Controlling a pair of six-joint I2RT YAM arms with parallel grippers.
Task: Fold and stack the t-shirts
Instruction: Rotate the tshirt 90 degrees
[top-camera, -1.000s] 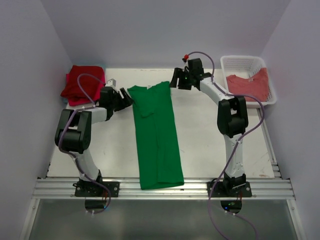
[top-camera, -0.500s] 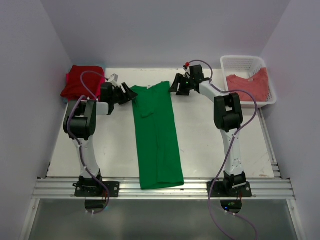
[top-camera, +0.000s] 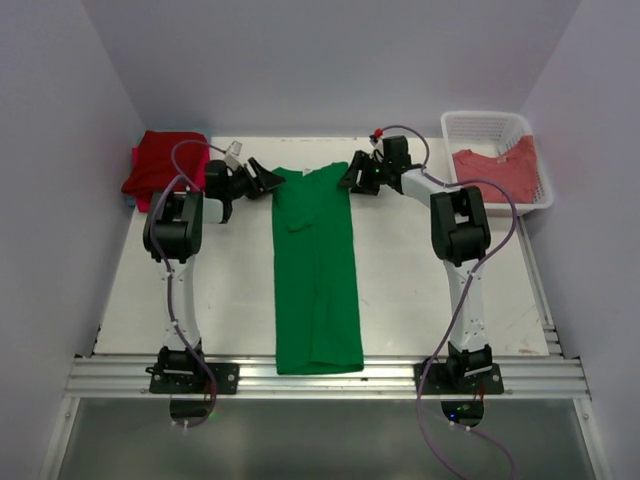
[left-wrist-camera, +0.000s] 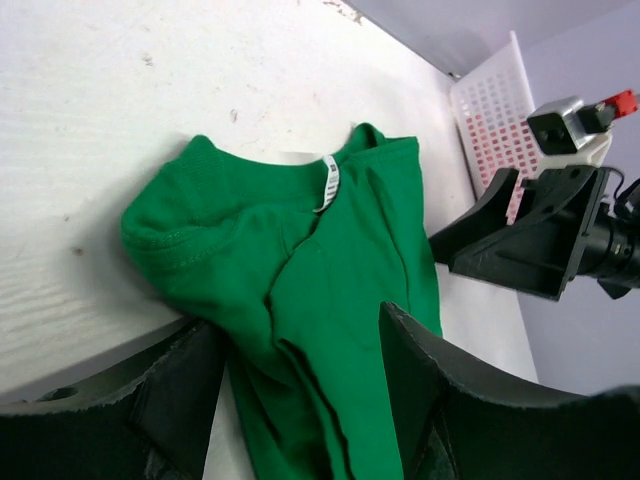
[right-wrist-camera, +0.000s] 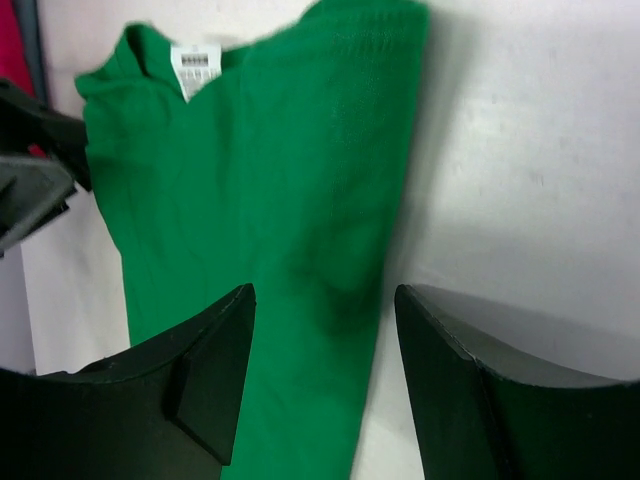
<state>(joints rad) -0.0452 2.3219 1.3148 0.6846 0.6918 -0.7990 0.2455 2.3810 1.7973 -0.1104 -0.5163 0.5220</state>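
A bright green t-shirt (top-camera: 315, 280) lies as a long narrow strip down the middle of the table, collar at the far end. My left gripper (top-camera: 268, 182) sits at its far left corner and my right gripper (top-camera: 350, 178) at its far right corner. In the left wrist view the left gripper (left-wrist-camera: 300, 385) is open, with rumpled green cloth (left-wrist-camera: 350, 260) lying between the jaws. In the right wrist view the right gripper (right-wrist-camera: 325, 340) is open astride the shirt's right edge (right-wrist-camera: 260, 200). Folded red t-shirts (top-camera: 165, 165) are stacked at the far left. A salmon-red t-shirt (top-camera: 497, 170) lies in the basket.
A white lattice basket (top-camera: 455, 125) stands at the far right corner. White walls close in the table on three sides. A metal rail (top-camera: 320, 378) runs along the near edge, where the shirt's hem hangs over it.
The left arm has reached farther across the table, and the right gripper has come down at the shirt's collar end. The green shirt now lies straighter, and both sets of jaws have narrowed slightly.
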